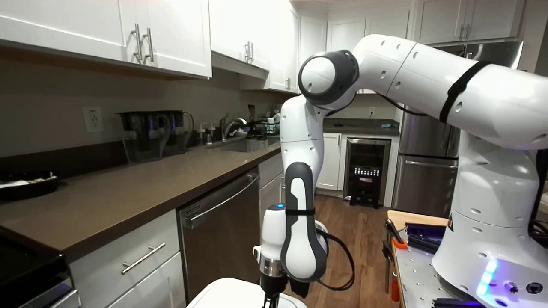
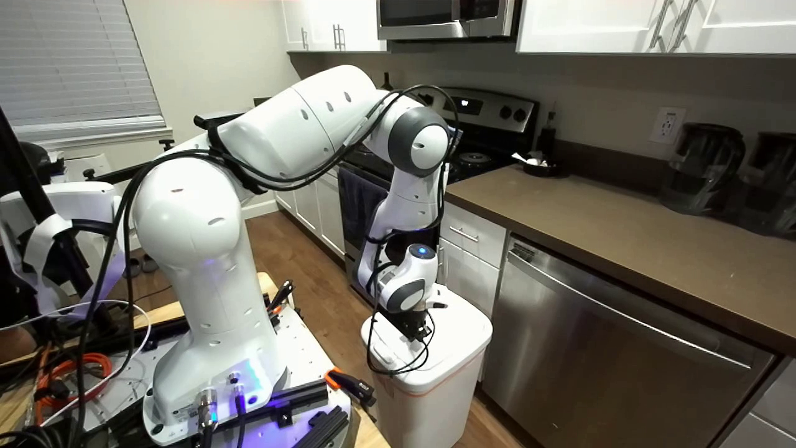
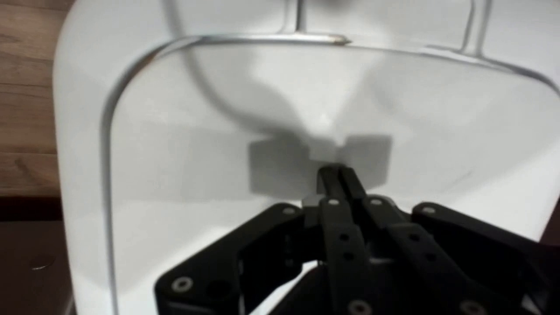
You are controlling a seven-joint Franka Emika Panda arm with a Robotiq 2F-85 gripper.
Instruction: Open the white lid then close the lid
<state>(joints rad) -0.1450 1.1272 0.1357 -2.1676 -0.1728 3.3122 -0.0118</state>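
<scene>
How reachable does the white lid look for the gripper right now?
Probably yes: the shut gripper points down at the white lid, with nothing visible between its tips and the surface; contact unclear.

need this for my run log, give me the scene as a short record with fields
task object: white lid
lid state: closed, lying flat on the white bin
gripper: the gripper is shut, above the lid, holding nothing
contact with lid: cannot tell
bin position: near the dishwasher
on the counter: two clear pitchers with dark tops, black bowl
task stage: unclear whether this is before opening or after closing
</scene>
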